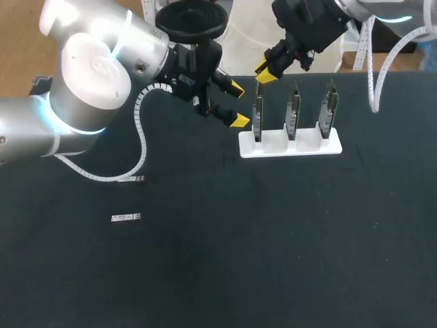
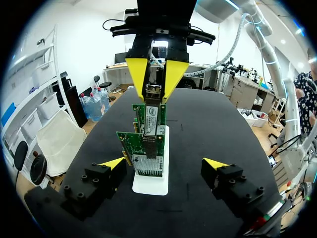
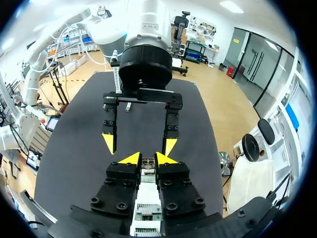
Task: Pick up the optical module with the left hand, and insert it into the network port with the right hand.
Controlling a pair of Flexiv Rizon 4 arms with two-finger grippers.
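Note:
My right gripper (image 1: pixel 265 72) hangs over the leftmost of three green network cards (image 1: pixel 257 117) and is shut on a small silver optical module (image 2: pixel 152 92). The module points down at that card's top edge; how deep it sits in the port I cannot tell. In the right wrist view the module (image 3: pixel 147 164) shows between the right gripper's (image 3: pixel 147 158) yellow tips, with the cards (image 3: pixel 147 210) below. My left gripper (image 1: pixel 237 104) stands open and empty just left of the cards. Its fingers (image 2: pixel 113 162) point toward the white stand (image 2: pixel 151 184).
The white stand (image 1: pixel 290 145) holds the three upright cards at the back of the black table. Two spare optical modules lie at the left, one (image 1: pixel 126 217) nearer the front and one (image 1: pixel 131 179) under the left arm's white cable (image 1: pixel 142 137).

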